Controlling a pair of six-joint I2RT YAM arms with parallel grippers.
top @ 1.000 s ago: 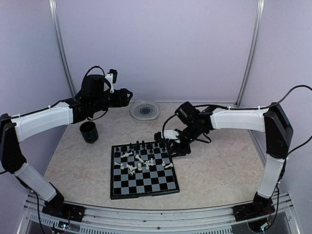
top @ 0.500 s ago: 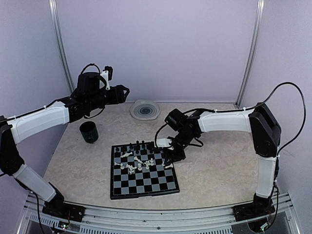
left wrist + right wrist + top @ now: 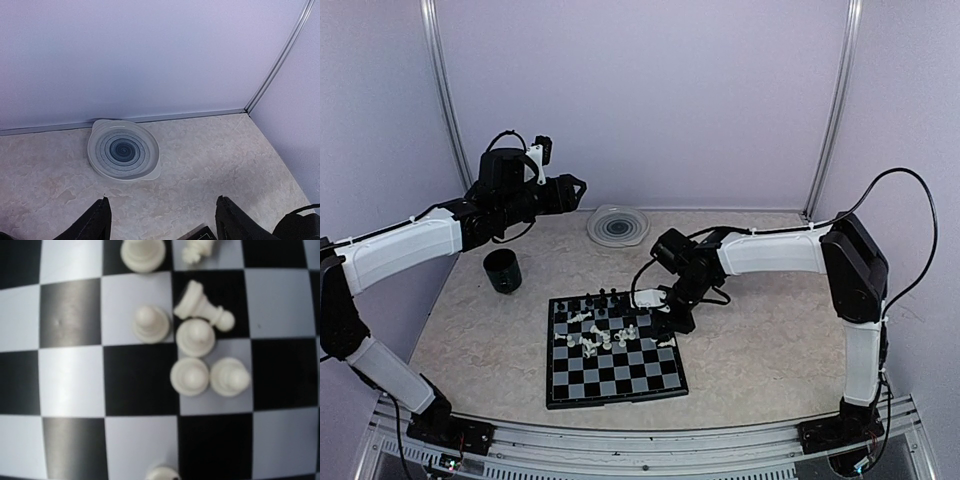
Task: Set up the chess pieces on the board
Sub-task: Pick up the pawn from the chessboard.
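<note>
right gripper (image 3: pixel 672 318): low over the 1 o'clock corner of the board (image 3: pixel 620 378), jaws pinched fully together. Its fingers are out of its own camera's view, so I cannot tell whether a piece sits between them.
left gripper (image 3: pixel 162 212): raised well apart from the board, jaws wide with nothing between, facing the plate (image 3: pixel 124 150).
white pieces (image 3: pixel 192 375): bunched mid-board, several touching, with a fallen piece (image 3: pixel 202 305) on its side at their 12 o'clock.
black pieces (image 3: pixel 603 296): along the board's 12 o'clock edge.
risk, knock: the pawns stand against each other, so a finger coming down for one could topple its neighbours.
risk, slip: the pieces are far smaller than the fingers, and an off-centre pinch could squirt one off the board.
risk, empty lift: jaws this tight could have closed on nothing.
risk, board: a low sweep at the corner could push the board askew.
</note>
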